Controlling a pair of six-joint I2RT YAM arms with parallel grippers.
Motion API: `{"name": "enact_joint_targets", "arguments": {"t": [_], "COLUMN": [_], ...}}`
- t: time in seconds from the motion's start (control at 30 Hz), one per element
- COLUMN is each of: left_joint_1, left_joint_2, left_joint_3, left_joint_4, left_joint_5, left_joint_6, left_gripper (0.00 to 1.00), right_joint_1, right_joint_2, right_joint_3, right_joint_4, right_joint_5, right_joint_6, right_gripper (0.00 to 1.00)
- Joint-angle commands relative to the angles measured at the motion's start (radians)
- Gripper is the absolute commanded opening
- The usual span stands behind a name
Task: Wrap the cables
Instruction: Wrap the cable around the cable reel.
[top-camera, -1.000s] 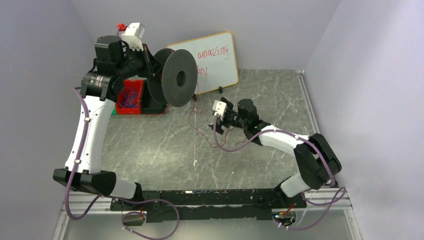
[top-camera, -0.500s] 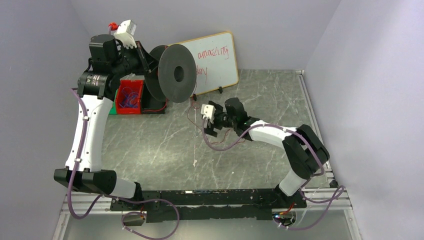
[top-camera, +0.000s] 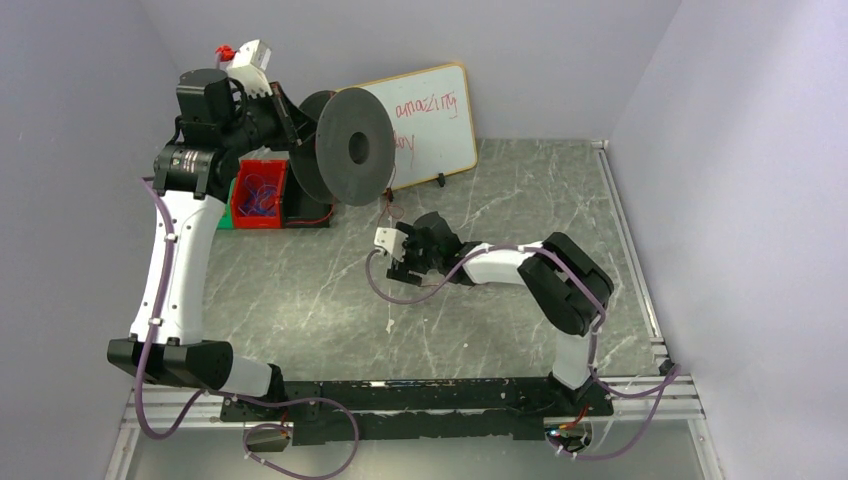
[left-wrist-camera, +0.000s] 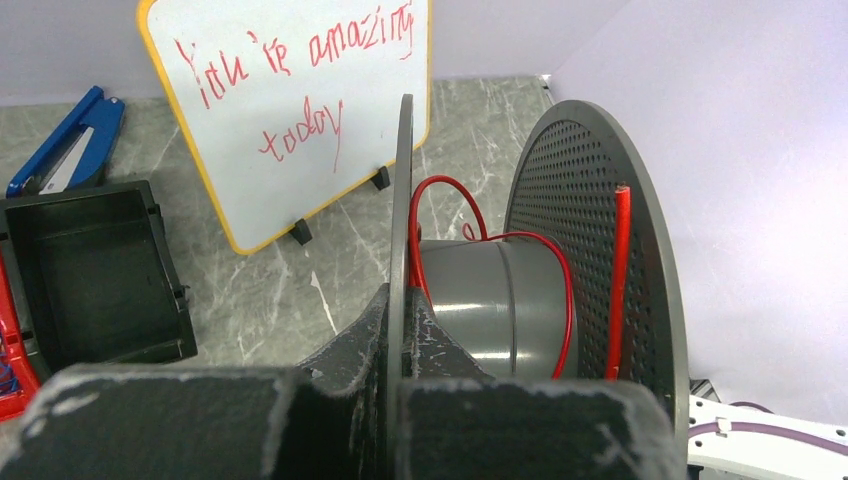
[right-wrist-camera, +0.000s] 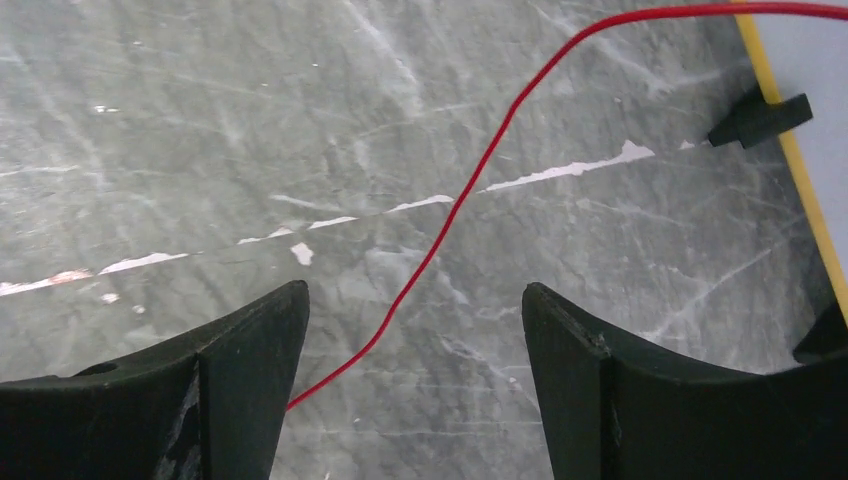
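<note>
The left jaws were clamped on a flange of the black spool (left-wrist-camera: 470, 300), while the right jaws stood open astride the red cable (right-wrist-camera: 455, 200) above the counter (right-wrist-camera: 150, 150).

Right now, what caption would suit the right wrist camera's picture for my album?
Right claw, wide open above the marble table, with a thin red cable running through its gap.
</note>
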Motion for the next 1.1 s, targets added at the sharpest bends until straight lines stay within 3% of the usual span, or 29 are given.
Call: {"name": "enact_joint_targets", "arguments": {"t": [0.0, 0.07, 0.23, 0.3, 0.47, 0.63, 1.07], "left_joint_1": [0.009, 0.010, 0.013, 0.013, 0.013, 0.009, -0.058], "left_joint_2": [-0.055, -0.053, -0.050, -0.052, -0.049, -0.044, -0.041], "left_joint_3": [0.039, 0.044, 0.049, 0.048, 0.045, 0.011, -0.149], "left_joint_4": [0.100, 0.102, 0.099, 0.097, 0.094, 0.108, 0.166], "left_joint_5": [0.046, 0.049, 0.040, 0.033, -0.003, -0.078, -0.275], "left_joint_6": [-0.044, -0.049, -0.052, -0.053, -0.038, 0.021, 0.151], "left_gripper": [0.03, 0.03, 0.03, 0.02, 0.03, 0.03, 0.03], "right_joint_1": [0.003, 0.003, 0.004, 0.011, 0.023, 0.070, 0.235], "right_joint_2": [0.018, 0.033, 0.062, 0.040, -0.058, -0.183, -0.187], "right_joint_3": [0.040, 0.059, 0.150, 0.151, 0.102, 0.135, 0.602], "right_joint_4": [0.056, 0.020, -0.193, -0.217, -0.276, -0.454, -1.064], "right_joint_5": [0.087, 0.066, -0.096, -0.147, -0.203, -0.251, -0.295], "right_joint_6": [0.051, 0.057, 0.031, -0.007, -0.078, -0.151, -0.169], "right_gripper": [0.77, 0.67, 0.12, 0.00, 0.00, 0.00, 0.00]}}
